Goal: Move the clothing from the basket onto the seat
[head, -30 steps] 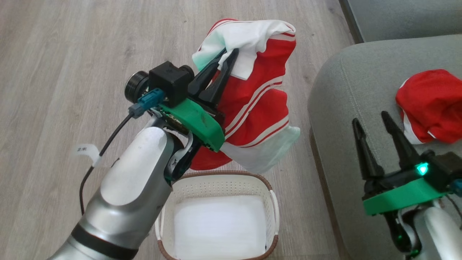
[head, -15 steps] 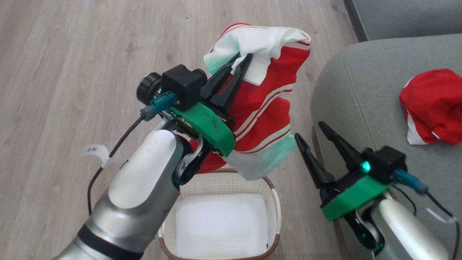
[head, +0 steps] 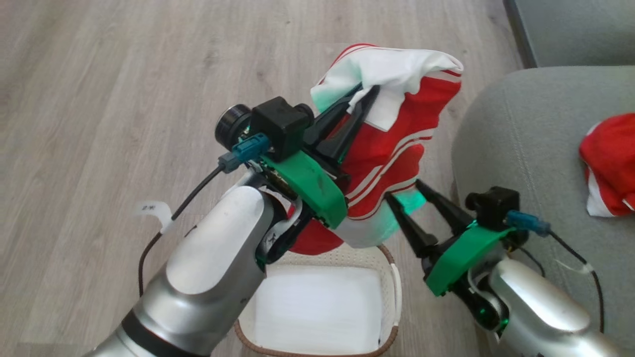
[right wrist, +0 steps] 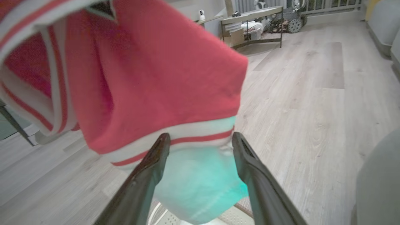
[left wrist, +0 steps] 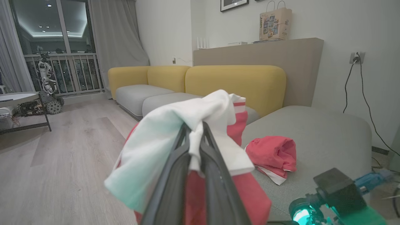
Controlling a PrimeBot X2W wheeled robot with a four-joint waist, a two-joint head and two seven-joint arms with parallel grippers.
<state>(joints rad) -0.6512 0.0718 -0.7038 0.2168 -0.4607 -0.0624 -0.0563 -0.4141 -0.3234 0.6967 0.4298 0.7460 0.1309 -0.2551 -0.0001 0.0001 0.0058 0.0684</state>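
My left gripper [head: 364, 94] is shut on the white top fold of a red clothing piece [head: 397, 144] with white stripes, which hangs above the cream basket [head: 394, 277]. In the left wrist view the closed fingers [left wrist: 175, 175] pinch white fabric. My right gripper [head: 404, 191] stands open, its fingertips on either side of the garment's lower white hem [right wrist: 200, 175]; the right wrist view shows fabric between the spread fingers [right wrist: 156, 162]. A second red clothing piece [head: 607, 163] lies bunched on the grey-green seat [head: 516, 148], also visible as the red heap [left wrist: 275, 153].
The basket holds a flat white liner [head: 317, 312]. Wood floor [head: 99, 99] spreads to the left and behind. A yellow-backed sofa [left wrist: 234, 81] stands beyond the seat, and a low table [right wrist: 253, 18] with gear stands far across the room.
My right gripper has swung left from over the seat to the hanging garment's lower hem, staying open. The left gripper still holds the garment; the camera view has shifted slightly.
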